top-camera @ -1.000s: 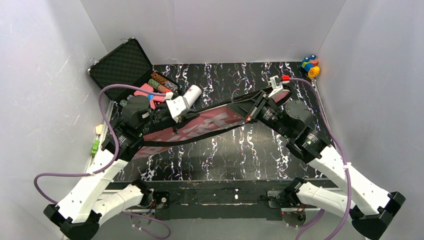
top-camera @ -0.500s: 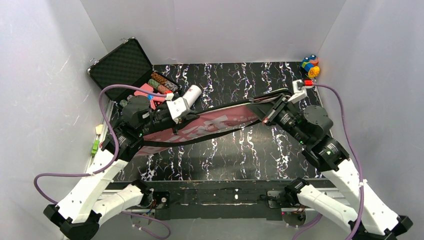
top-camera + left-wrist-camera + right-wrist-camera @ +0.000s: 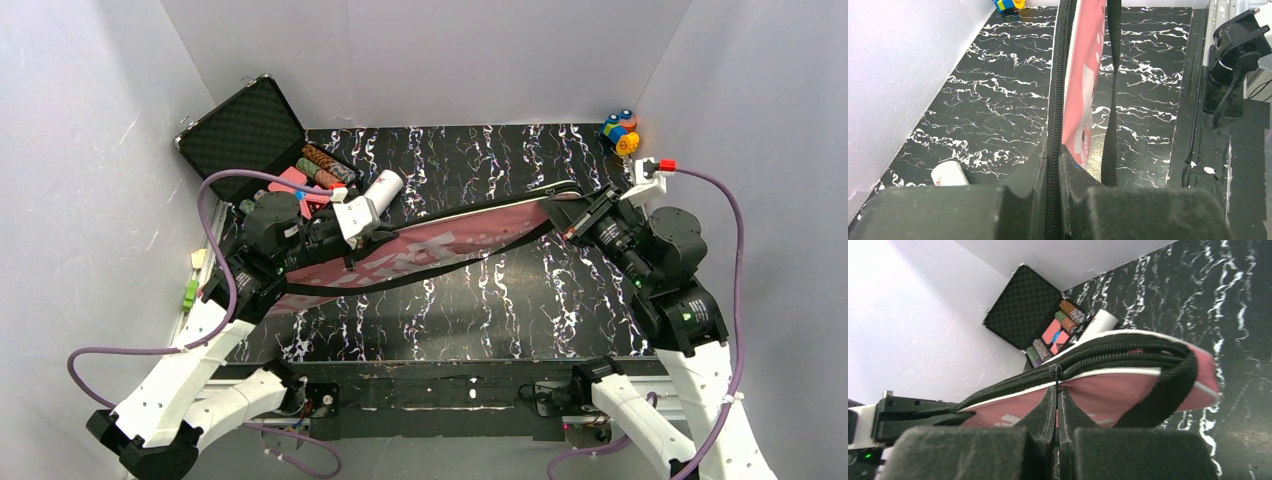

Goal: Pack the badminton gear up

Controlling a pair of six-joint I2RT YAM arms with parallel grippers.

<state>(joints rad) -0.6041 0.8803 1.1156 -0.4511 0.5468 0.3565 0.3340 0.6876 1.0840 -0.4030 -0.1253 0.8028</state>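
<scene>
The pink "SPORT" cover (image 3: 420,245) lies slanted across the mat, its black strap (image 3: 440,268) hanging along its near side. My left gripper (image 3: 357,232) is shut on the cover's black zipper edge (image 3: 1055,90), near the wide end. My right gripper (image 3: 572,213) is shut on the zipper pull (image 3: 1054,371) at the cover's narrow right end (image 3: 1128,385). The long white tube (image 3: 383,188) lies just behind the cover; its end shows in the left wrist view (image 3: 949,173). No rackets or shuttlecocks are in view.
An open black case of poker chips (image 3: 250,130) stands at the back left, close to the tube. A small multicoloured toy (image 3: 620,132) sits in the back right corner. White walls close in the mat (image 3: 480,300) on three sides.
My right gripper has moved right and slightly toward me along the cover's edge, with the zipper pull in it. The cover's right end stayed about where it was. The left arm has not moved.
</scene>
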